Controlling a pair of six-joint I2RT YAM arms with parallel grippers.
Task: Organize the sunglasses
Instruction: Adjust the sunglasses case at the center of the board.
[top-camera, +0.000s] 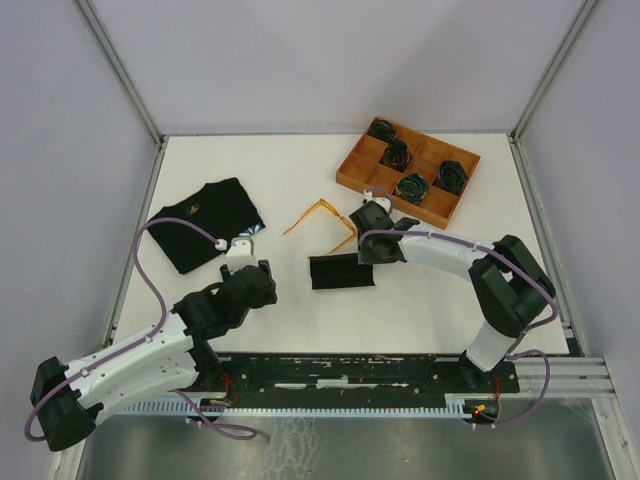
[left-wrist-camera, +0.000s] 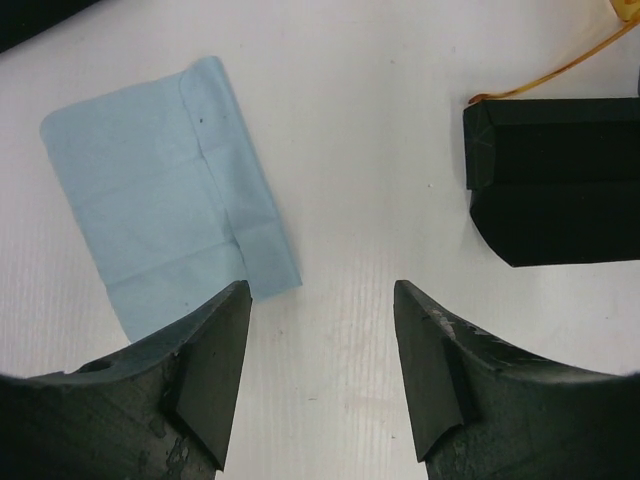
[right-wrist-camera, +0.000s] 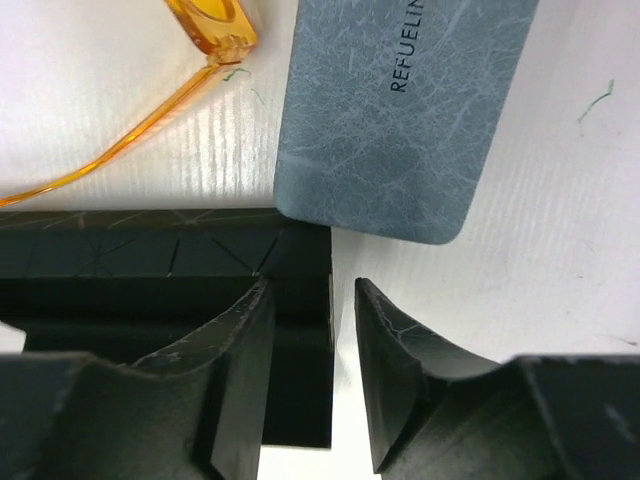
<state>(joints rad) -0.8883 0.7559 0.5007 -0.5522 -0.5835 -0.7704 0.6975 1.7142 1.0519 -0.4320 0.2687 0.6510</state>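
The translucent orange-yellow plastic sunglasses (right-wrist-camera: 212, 22) lie on the white table (right-wrist-camera: 560, 200) — just ahead and left of the right hand (right-wrist-camera: 312, 290), fingers apart over a black oblong case (right-wrist-camera: 120, 255). The left hand (left-wrist-camera: 320, 295) is also spread apart.

Flat white bench (top-camera: 290, 160), matte, evenly lit. Plain pale lilac-grey wall panels (top-camera: 330, 60) on three sides. Slim aluminium corner posts (top-camera: 120, 70) rising at rear corners.

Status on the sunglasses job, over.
Left claw open, empty. Right claw open, over black case edge. Orange sunglasses untouched, grey case alongside.
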